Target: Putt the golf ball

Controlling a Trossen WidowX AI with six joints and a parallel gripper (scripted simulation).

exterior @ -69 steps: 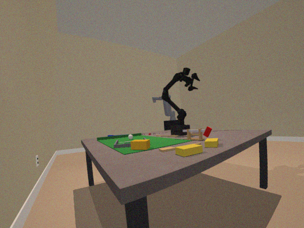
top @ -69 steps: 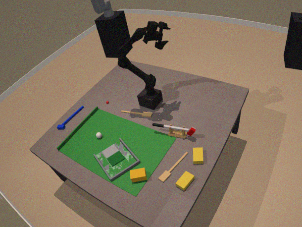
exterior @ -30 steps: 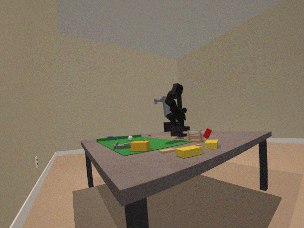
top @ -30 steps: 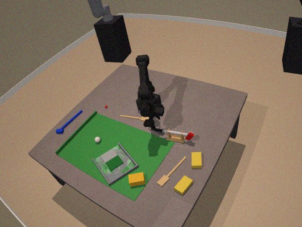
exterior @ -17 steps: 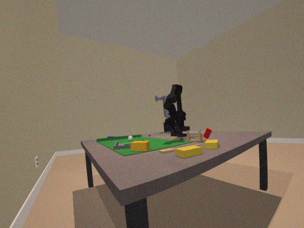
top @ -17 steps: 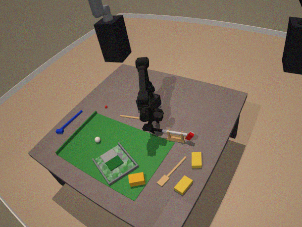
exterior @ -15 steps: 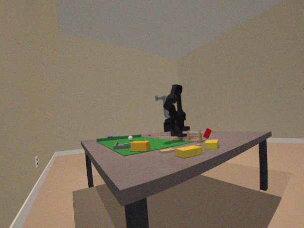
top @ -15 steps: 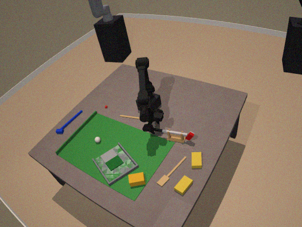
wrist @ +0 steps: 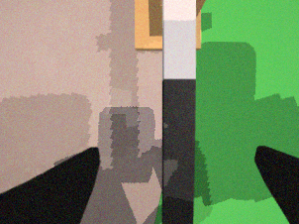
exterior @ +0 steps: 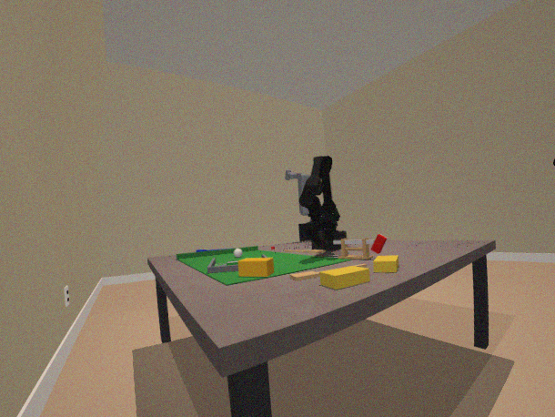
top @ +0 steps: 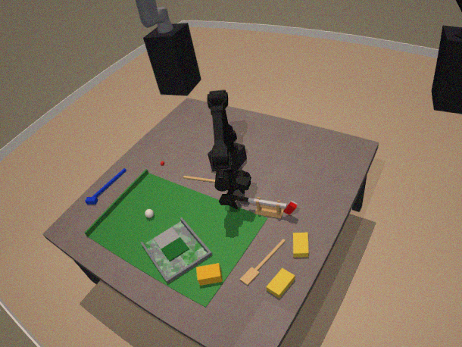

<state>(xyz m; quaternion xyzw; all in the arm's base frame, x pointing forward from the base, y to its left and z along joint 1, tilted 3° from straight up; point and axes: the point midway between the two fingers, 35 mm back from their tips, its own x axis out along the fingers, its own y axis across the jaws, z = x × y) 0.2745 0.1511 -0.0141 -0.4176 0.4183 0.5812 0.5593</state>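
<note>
The red putter has a red head (top: pixel 290 207) (exterior: pixel 378 244), a white shaft (top: pixel 268 202) (wrist: pixel 179 50) and a black grip (wrist: pixel 178 142). It rests on a wooden stand (top: pixel 270 211) (exterior: pixel 356 249) (wrist: pixel 149 43). My gripper (wrist: pixel 177 154) is open, with the black grip between its spread fingers in the wrist view and a gap on both sides. In the top view it is at the grip end, over the mat's edge. The white golf ball (top: pixel 149 214) (exterior: pixel 237 252) is on the green mat (top: pixel 121 227). The ramp with grey walls (top: pixel 189 268) holds the dark green raised green (top: pixel 175 248).
An orange block (top: pixel 209 274) (exterior: pixel 256 267) stands beside the ramp. Two yellow blocks (top: pixel 301 245) (top: pixel 280 282) and a wooden paddle (top: pixel 250 276) lie right of the mat. A blue putter (top: pixel 110 183) lies behind the mat's raised green wall (top: pixel 117 202). Another wooden stick (top: pixel 198 179) lies near the arm; a small red ball (top: pixel 162 163) is farther left.
</note>
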